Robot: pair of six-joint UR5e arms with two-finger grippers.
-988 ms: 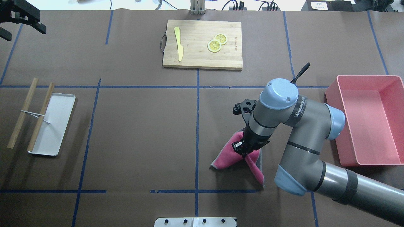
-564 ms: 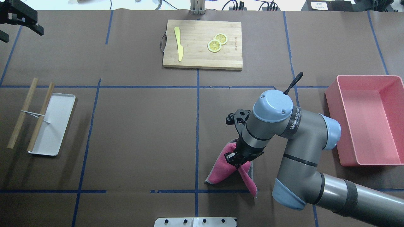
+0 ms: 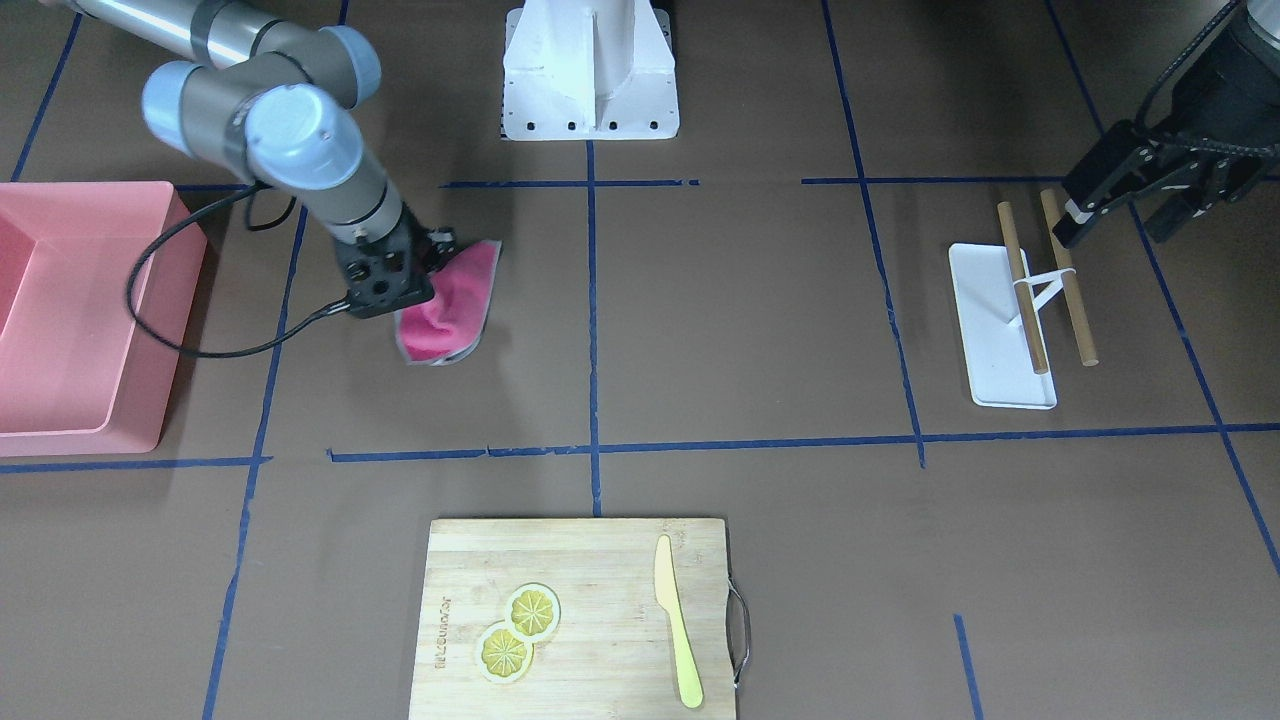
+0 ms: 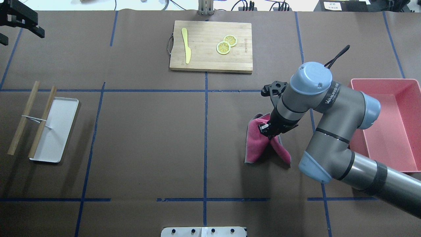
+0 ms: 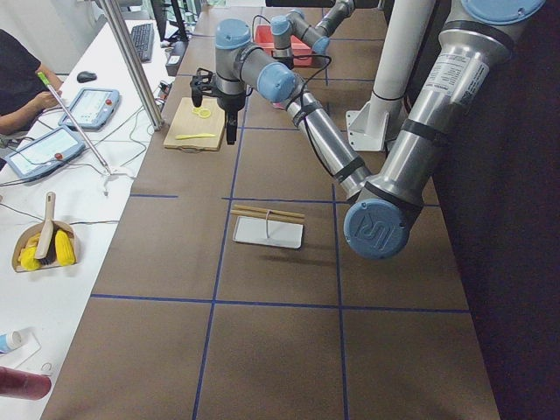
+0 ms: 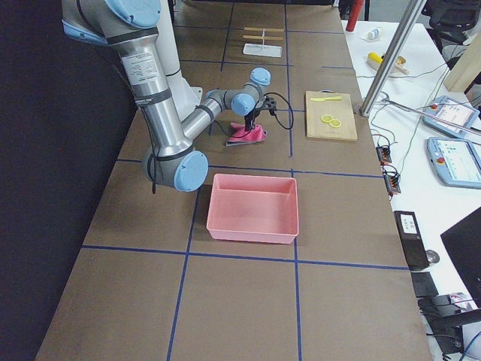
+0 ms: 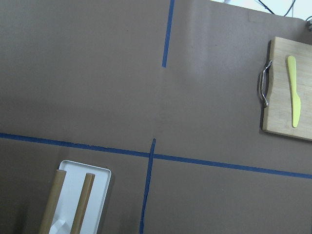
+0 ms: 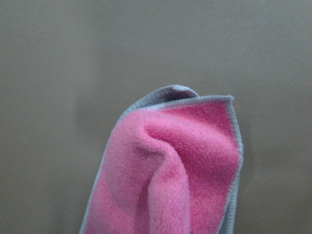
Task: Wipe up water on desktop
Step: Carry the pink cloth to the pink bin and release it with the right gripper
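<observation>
On the bench (image 4: 148,138), my right tool (image 4: 266,128) clenches the pink cloth (image 4: 255,148); wiping underway, I judge; next: let go of it.

Bamboo cutting board (image 4: 204,61) with a metal handle at one short end, carrying a yellow knife (image 4: 186,46) and two overlapping lemon slices (image 4: 223,48). Pink rectangular bin (image 4: 394,121), open-topped, well apart from the board. White tray (image 4: 59,131) with two parallel wooden sticks (image 4: 42,121) held up above it. A white support (image 4: 33,118) joins the two.
</observation>
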